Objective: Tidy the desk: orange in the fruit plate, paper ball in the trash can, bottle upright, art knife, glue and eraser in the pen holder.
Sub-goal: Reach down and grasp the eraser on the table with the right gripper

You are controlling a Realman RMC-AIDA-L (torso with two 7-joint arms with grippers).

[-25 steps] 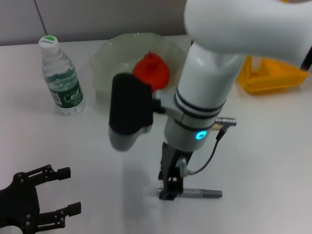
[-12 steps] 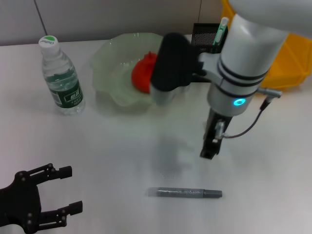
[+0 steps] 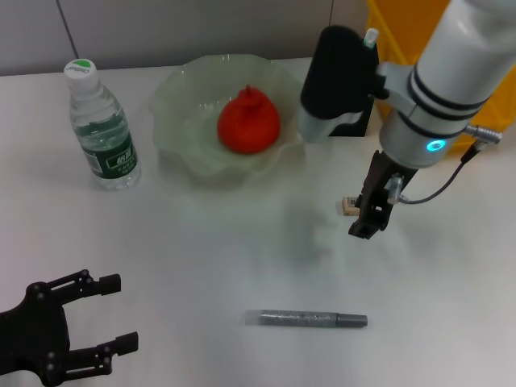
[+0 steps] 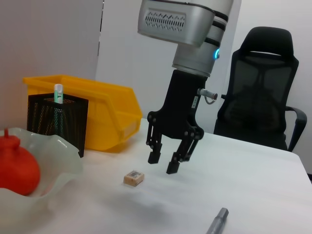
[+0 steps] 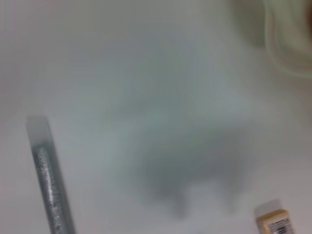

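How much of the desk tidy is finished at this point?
Done: orange in fruit plate, bottle upright, art knife in pen holder. In hand: nothing; open right gripper hangs over the eraser. Left: eraser, glue. Left gripper parked. Paper ball unseen.

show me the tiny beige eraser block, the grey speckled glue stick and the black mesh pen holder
tiny beige eraser block [image 4: 133, 178], left wrist view, its labelled top
grey speckled glue stick [image 3: 306, 319], head view, mid-barrel
black mesh pen holder [image 4: 57, 123], left wrist view, front mesh wall

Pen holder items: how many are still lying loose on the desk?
2. The glue lies near the front edge; the eraser sits beside the open right end effector. The art knife already stands in the pen holder.
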